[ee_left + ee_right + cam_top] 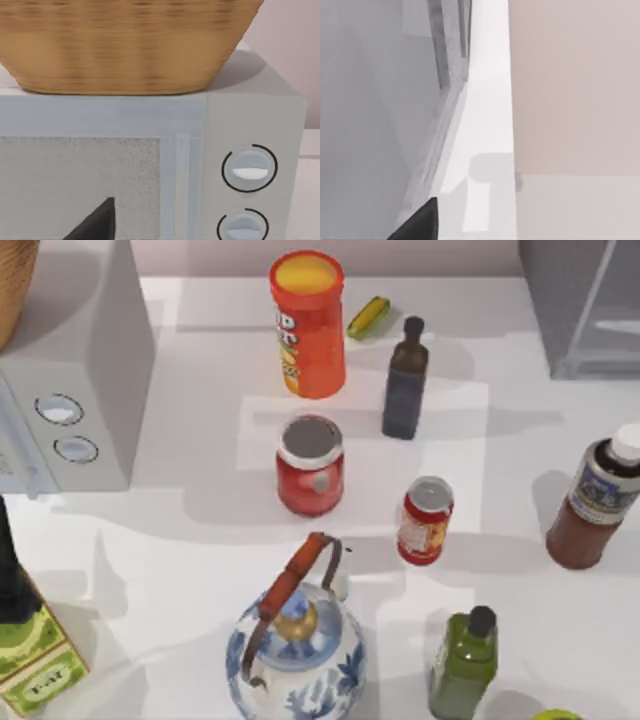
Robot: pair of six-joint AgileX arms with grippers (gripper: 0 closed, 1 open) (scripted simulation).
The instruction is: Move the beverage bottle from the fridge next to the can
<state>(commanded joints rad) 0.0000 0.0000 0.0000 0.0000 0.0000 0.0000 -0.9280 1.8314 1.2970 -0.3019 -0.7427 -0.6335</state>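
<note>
The beverage bottle (595, 505), reddish-brown with a white cap and a blue-grey label, stands on the table at the right edge of the top view. The small red can (425, 520) stands upright to its left, with a gap of bare table between them. The grey fridge (585, 305) with its pale door panel sits at the back right, and its wall (375, 115) is close in the right wrist view. A dark edge of my left gripper (95, 225) faces the white box. A dark edge of my right gripper (417, 225) sits by the fridge.
A white box with two knobs (60, 390) stands at the left, with a wicker basket (125, 45) on top. An orange tube (308, 325), red jar (310, 465), dark brown bottle (405, 380), green bottle (463, 665) and blue-white teapot (295, 650) crowd the middle.
</note>
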